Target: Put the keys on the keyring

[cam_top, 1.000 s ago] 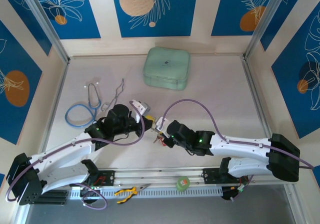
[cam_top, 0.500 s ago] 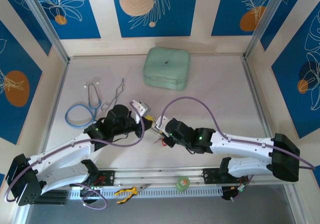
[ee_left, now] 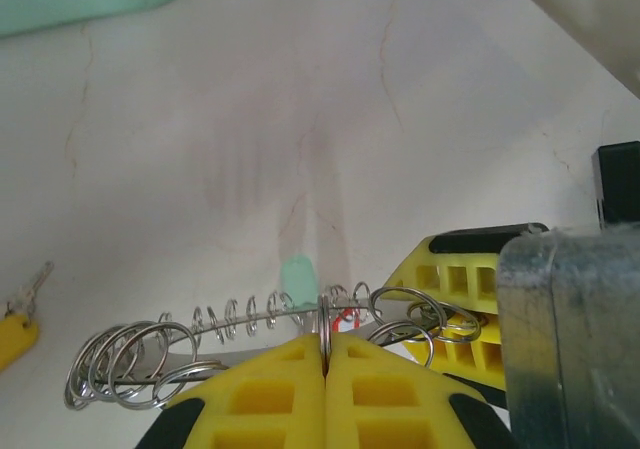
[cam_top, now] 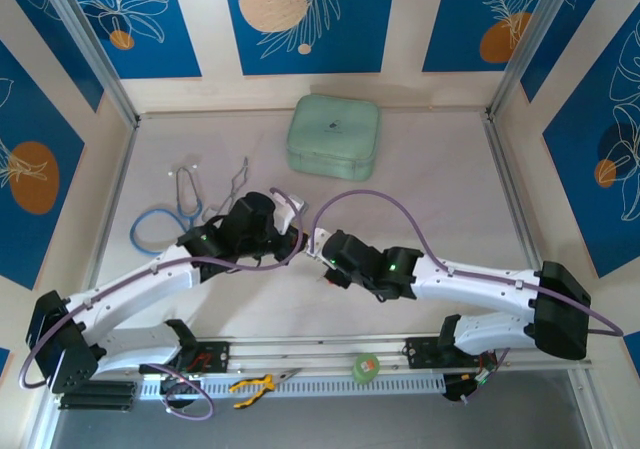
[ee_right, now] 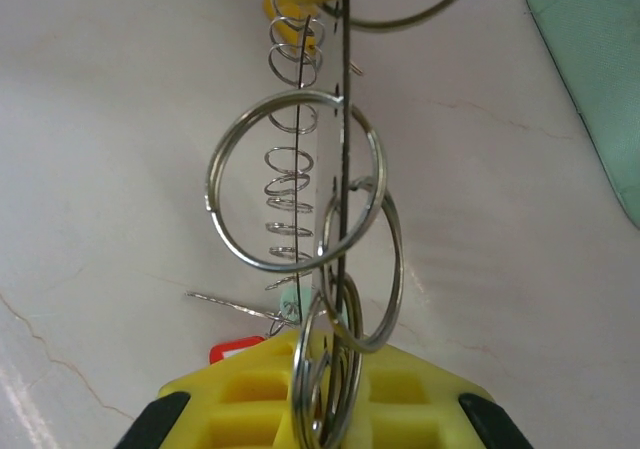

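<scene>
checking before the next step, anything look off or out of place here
One thing: a yellow-headed key lies alone on the table, apart from the keyring, which the left gripper and right gripper pinch between them. It is not on the ring. Nothing looks spilled or broken.

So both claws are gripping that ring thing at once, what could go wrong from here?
The left claw and right claw both pinch the thin keyring; pulling apart, they might bend it or lose grip. Its big loops hang loose between them and could tangle. A yellow key lies apart on the table, and may get knocked away.
</scene>
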